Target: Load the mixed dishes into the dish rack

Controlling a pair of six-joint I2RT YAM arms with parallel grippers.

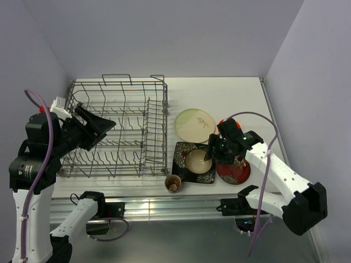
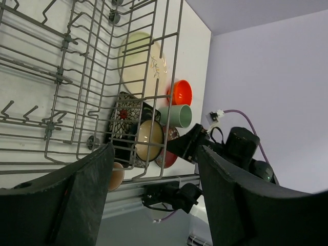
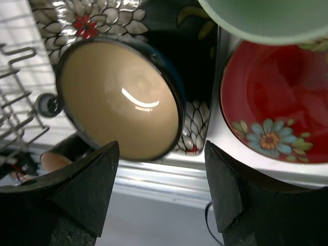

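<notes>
The grey wire dish rack [image 1: 118, 129] stands at the left and holds no dishes. My left gripper [image 1: 104, 133] is open and empty above its left part; the wrist view looks through its wires [image 2: 66, 77]. To the rack's right lie a pale green-cream plate [image 1: 194, 124], a black square floral plate [image 1: 186, 153] bearing a cream bowl with a dark blue outside [image 1: 198, 161], a red floral plate [image 1: 233, 171] and a brown cup [image 1: 173, 183]. My right gripper [image 1: 210, 150] is open just above the bowl's right rim [image 3: 120, 97]. An orange bowl [image 2: 182, 93] and a green cup [image 2: 177, 115] sit behind my right arm.
The table's near edge is a metal rail [image 1: 164, 205] close to the brown cup and black plate. Walls close in the table at the back and on the right. The rack's raised right side [image 1: 156, 126] stands between the dishes and the rack's inside.
</notes>
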